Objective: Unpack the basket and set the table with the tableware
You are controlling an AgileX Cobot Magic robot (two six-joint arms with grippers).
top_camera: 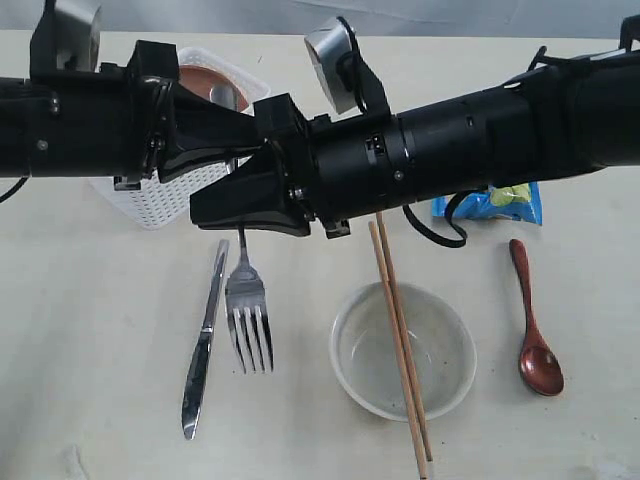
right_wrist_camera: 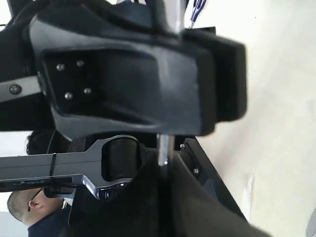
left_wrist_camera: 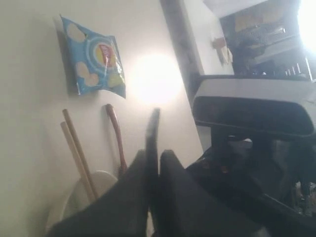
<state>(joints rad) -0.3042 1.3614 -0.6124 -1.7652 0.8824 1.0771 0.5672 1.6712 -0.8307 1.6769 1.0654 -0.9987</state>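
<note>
The steel fork (top_camera: pixel 248 320) points its tines toward the near edge, and its handle runs up under the crossed arms. My right gripper (top_camera: pixel 240 215) (right_wrist_camera: pixel 165 165), reaching across from the right, is shut on that handle (right_wrist_camera: pixel 165 148). My left gripper (top_camera: pixel 245 135) (left_wrist_camera: pixel 154 155) is shut on a thin dark strip (left_wrist_camera: pixel 153 126), which looks like the same handle. The knife (top_camera: pixel 203 340) lies on the table (top_camera: pixel 90 330) left of the fork. Chopsticks (top_camera: pixel 400 340) rest across the pale bowl (top_camera: pixel 440 385). The wooden spoon (top_camera: pixel 533 330) lies at the right. The white basket (top_camera: pixel 160 205) holds the reddish-brown plate (top_camera: pixel 205 80).
The blue chips bag (top_camera: pixel 490 205) (left_wrist_camera: pixel 94 57) lies behind the bowl, half under the right arm. Both black arms cross over the middle and hide the basket's right side. The cup cannot be made out for certain.
</note>
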